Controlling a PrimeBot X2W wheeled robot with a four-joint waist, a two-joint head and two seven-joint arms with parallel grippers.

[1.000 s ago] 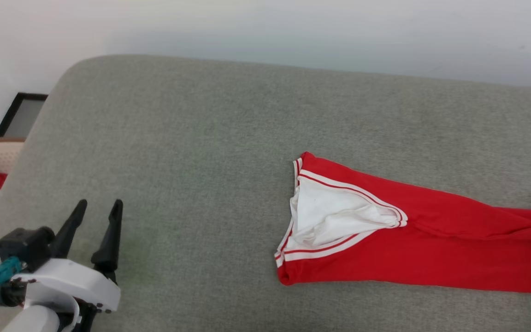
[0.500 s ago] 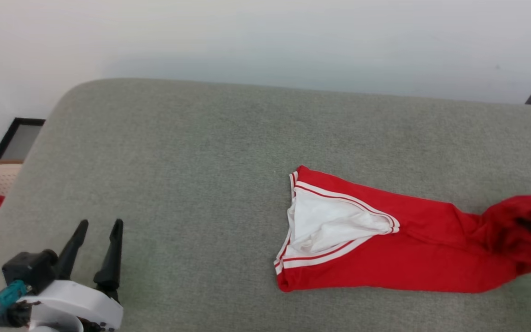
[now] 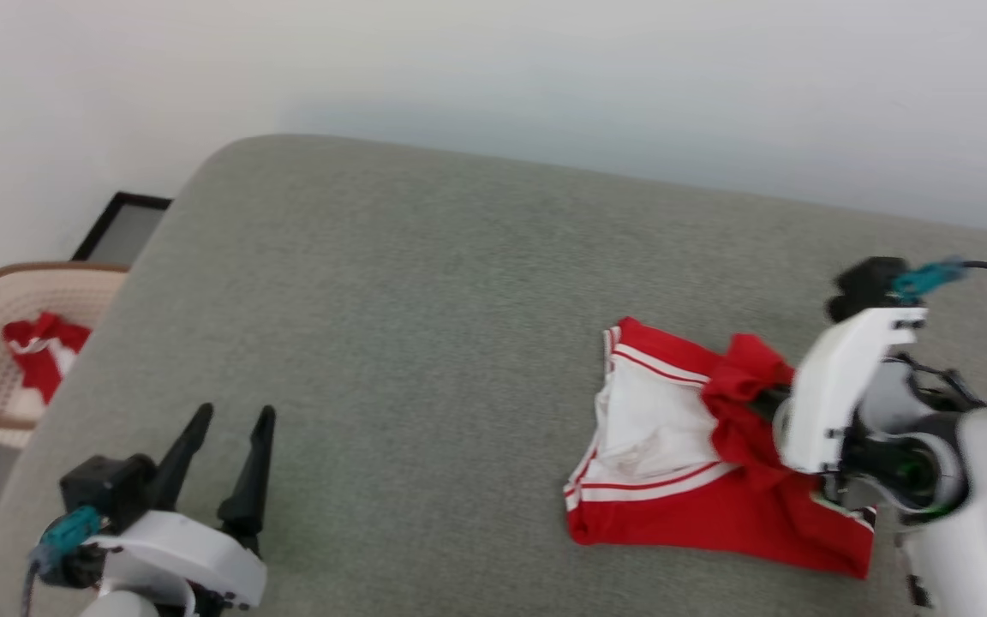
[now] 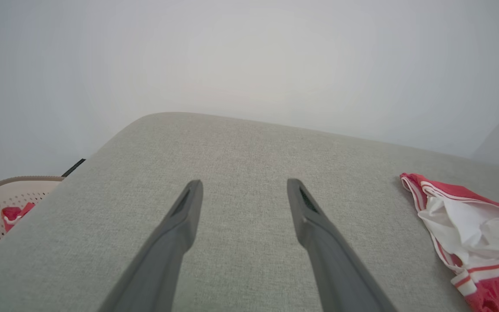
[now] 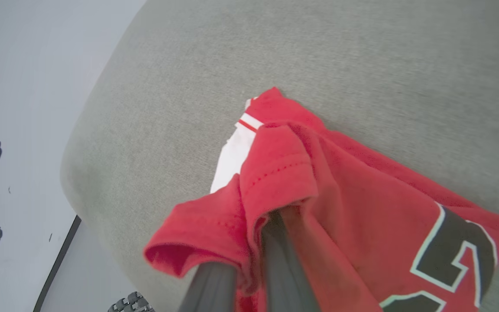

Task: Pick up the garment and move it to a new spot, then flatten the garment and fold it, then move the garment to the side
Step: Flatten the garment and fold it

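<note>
Right tool (image 3: 763,401), clamped on the red jersey garment (image 3: 699,514), has dragged its hem toward nine o'clock; left tool (image 3: 235,413) stays wide.

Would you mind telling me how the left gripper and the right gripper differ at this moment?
The left gripper stands open and empty; the right gripper is shut on a bunched red fold of the garment. The left gripper is over bare grey cushion, well apart from the garment, while the right gripper has its fingers buried in the cloth. Both have two long dark fingers.
</note>
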